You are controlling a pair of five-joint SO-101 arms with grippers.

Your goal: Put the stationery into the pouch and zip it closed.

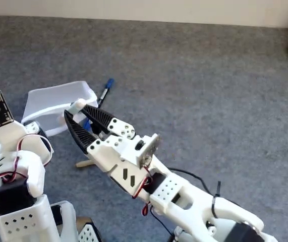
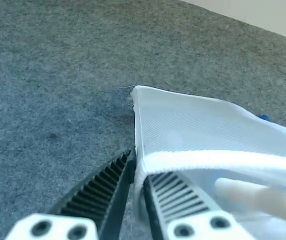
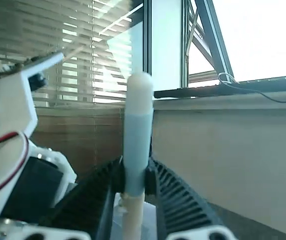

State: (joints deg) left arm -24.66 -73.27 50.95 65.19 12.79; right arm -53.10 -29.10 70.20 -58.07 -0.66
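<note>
Carpet [image 1: 209, 75] — grey — covers the table; the right arm [image 1: 184, 196] comes in from 5 o'clock toward the pouch [image 1: 58, 103], which lies at 10 o'clock with its mouth open; the left gripper [image 2: 137, 167] is pressed together on the pouch's rim; the right gripper [image 3: 133, 176] pinches a pale pen [image 3: 136, 145] at the pouch's mouth; a blue-capped pen [image 1: 106, 88] lies on the carpet just beside the pouch at its 2 o'clock — a wooden stick [image 1: 85, 162] at its 5 o'clock.
</note>
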